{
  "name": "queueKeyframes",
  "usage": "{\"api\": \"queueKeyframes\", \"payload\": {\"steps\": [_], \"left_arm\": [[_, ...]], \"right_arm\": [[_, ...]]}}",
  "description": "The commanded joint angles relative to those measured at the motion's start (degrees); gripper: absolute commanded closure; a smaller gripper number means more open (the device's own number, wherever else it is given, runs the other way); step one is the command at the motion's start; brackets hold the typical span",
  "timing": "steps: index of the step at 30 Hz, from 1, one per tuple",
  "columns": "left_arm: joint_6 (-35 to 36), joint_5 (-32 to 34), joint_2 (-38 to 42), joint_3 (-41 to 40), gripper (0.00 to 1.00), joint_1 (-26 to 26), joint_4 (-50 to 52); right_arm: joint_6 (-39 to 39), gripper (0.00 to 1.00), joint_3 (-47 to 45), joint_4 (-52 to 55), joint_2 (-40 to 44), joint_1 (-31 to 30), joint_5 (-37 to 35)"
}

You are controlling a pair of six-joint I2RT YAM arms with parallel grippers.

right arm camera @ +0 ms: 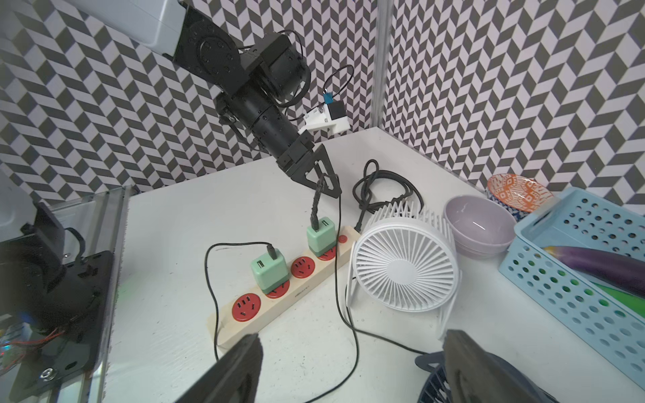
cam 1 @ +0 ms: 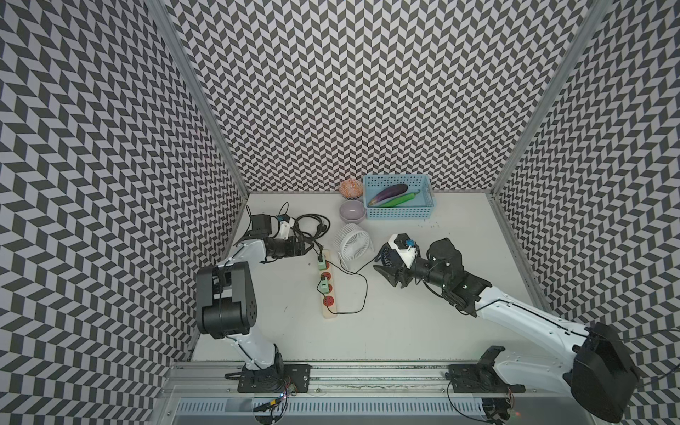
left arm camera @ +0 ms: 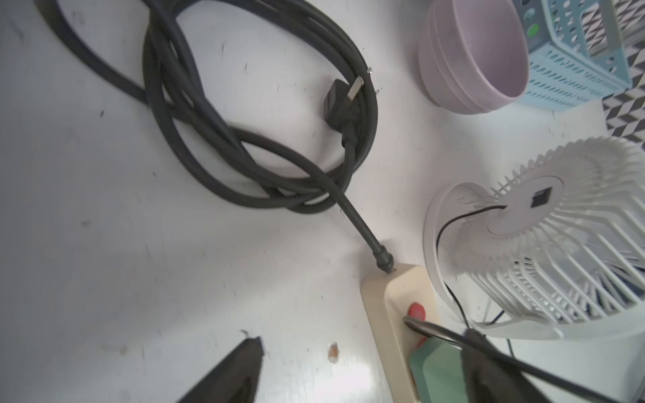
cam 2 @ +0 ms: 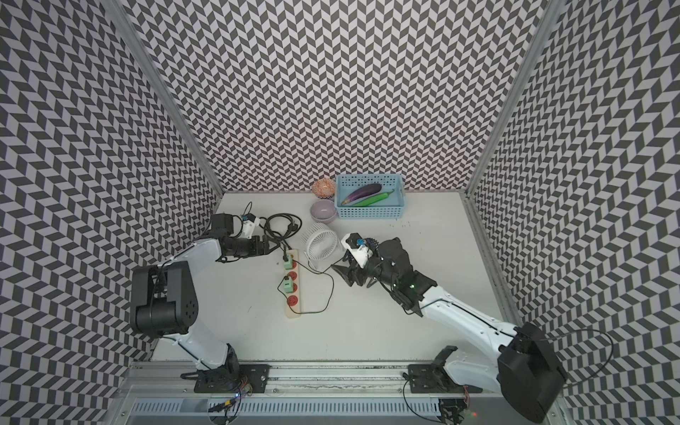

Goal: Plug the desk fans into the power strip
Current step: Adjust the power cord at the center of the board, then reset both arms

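Note:
The cream power strip (cam 1: 326,294) (cam 2: 293,294) (right arm camera: 307,286) lies mid-table with red sockets and two green adapters in it. A thin black cable's plug stands in the far adapter (right arm camera: 320,237) (left arm camera: 436,370). The cable rises from there to my left gripper (cam 1: 311,251) (cam 2: 276,247) (left arm camera: 359,345) (right arm camera: 324,181) just above it. Its fingers stand apart, open, with the cable lying across one finger (left arm camera: 480,363). The white desk fan (cam 1: 351,242) (cam 2: 321,243) (left arm camera: 558,244) (right arm camera: 405,265) stands beside the strip. My right gripper (cam 1: 384,276) (cam 2: 342,274) (right arm camera: 349,349) is open and holds nothing.
A dark blue fan (right arm camera: 436,380) (cam 1: 384,254) sits under my right wrist. The strip's thick black cord (cam 1: 311,224) (left arm camera: 244,139) is coiled at the back left. A lilac bowl (cam 1: 352,211), a patterned bowl (cam 1: 350,188) and a blue basket (cam 1: 427,198) with vegetables stand behind.

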State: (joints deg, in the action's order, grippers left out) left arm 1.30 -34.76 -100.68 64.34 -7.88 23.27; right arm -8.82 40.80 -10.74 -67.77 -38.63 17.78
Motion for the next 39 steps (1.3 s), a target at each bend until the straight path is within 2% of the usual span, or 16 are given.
{"api": "queueKeyframes", "payload": {"steps": [1,3,8,10,12,15,18,22,25,32,39], "left_arm": [[0.55,-0.96,-2.64,5.13,0.4,0.15,3.76],[0.18,-1.91,-2.81,5.26,0.51,0.15,2.94],[-0.28,-7.3,-1.46,4.01,0.55,1.19,2.06],[0.06,-6.54,-0.25,2.67,0.5,1.29,1.58],[0.36,-4.16,0.72,1.82,0.38,1.22,1.41],[1.63,0.13,1.75,1.65,0.3,0.62,1.86],[1.66,2.97,1.87,1.54,0.23,-0.49,1.45],[1.09,3.55,0.91,3.01,0.17,-2.04,1.9],[0.99,3.72,0.48,2.14,0.01,-3.05,-0.81],[-0.15,2.0,0.6,-4.13,0.0,-3.15,-16.18],[-0.44,5.18,3.13,-14.16,0.0,-2.46,-35.37]], "right_arm": [[-0.37,0.15,-0.84,-0.38,1.51,0.9,-0.3],[-0.45,0.15,-1.27,-0.85,1.5,1.0,-0.39],[-0.29,0.15,-1.52,-1.08,1.11,1.28,0.29],[-0.65,0.15,-1.87,-1.25,0.99,1.47,-0.03],[-0.52,0.15,-2.57,-1.75,1.2,1.95,-0.47],[0.34,0.14,-3.57,-2.66,1.53,3.29,-1.04],[1.06,0.14,-5.24,-4.91,2.05,4.34,-4.54],[3.88,0.12,-7.89,-8.67,2.89,6.93,-9.58],[5.99,0.05,-9.89,-11.86,3.44,9.62,-13.25],[9.83,0.01,-11.44,-13.97,4.71,16.28,-19.41],[13.13,0.0,-14.04,-18.25,5.11,22.31,-25.03]]}}
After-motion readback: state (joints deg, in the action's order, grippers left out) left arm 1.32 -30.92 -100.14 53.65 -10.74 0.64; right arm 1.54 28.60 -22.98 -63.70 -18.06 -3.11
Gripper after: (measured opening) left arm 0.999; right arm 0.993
